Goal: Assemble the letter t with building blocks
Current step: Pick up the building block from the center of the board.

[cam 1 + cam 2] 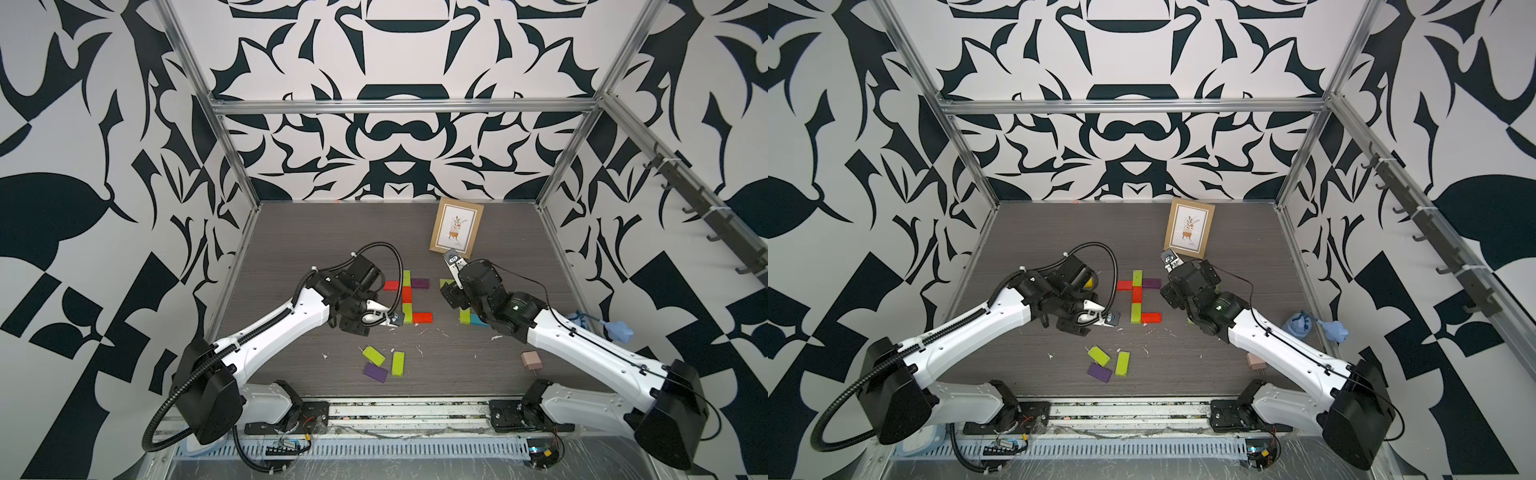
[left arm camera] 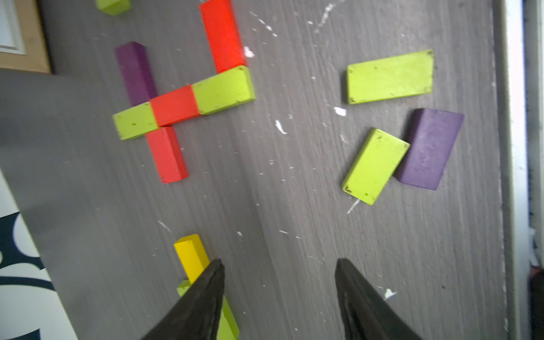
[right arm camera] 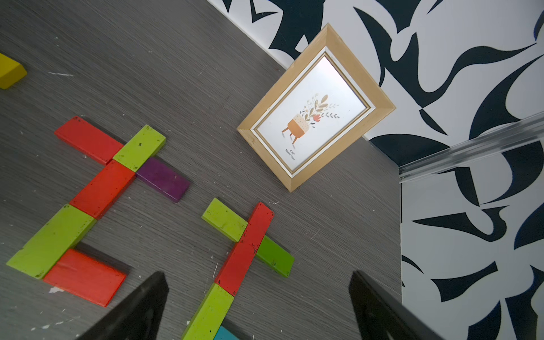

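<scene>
Your blocks (image 2: 390, 76) were matt painted, chipped; your tabletop (image 2: 265, 182) showed scuffed grey wood grain; the picture frame (image 3: 362, 68), pale smooth wood.

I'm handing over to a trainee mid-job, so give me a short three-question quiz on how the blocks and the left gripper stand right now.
1. True or false: the fingers of the left gripper stand apart with no block between them.
2. How many loose blocks lie clustered near the front edge of the table?
3. The sideways foot block of the middle letter is: A red, B purple, C yellow.
Key: 1 true; 2 three; 3 A.
</scene>
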`<action>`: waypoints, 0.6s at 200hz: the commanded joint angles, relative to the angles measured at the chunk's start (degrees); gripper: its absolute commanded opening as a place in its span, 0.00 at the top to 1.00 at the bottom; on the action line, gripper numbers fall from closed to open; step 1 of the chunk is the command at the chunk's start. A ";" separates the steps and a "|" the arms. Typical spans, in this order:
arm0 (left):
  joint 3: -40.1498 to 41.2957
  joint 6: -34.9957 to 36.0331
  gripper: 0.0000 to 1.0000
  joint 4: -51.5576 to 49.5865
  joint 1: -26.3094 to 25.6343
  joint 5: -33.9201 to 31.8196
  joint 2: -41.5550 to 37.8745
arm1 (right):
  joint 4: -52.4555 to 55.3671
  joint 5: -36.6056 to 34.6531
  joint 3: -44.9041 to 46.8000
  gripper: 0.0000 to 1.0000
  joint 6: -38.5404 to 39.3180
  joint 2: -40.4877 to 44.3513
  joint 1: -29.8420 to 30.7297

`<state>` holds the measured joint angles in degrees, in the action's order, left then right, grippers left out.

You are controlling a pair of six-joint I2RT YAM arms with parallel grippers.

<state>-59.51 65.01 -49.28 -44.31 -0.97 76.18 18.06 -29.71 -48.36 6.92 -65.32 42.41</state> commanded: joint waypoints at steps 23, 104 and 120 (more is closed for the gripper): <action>3.43 0.16 0.38 -3.46 -3.96 -3.78 0.63 | -0.09 -1.84 -1.01 0.01 0.26 0.98 0.65; 11.64 0.71 0.43 3.05 -5.91 -3.64 1.41 | -0.67 -1.67 -1.04 0.01 0.64 -0.40 1.00; 12.34 0.75 0.44 4.69 -6.00 -3.82 2.18 | -0.68 -1.90 -0.96 0.01 0.65 -0.33 1.00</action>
<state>-48.40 64.79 -46.87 -50.02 -4.75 76.99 18.17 -30.24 -48.36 7.51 -65.67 42.98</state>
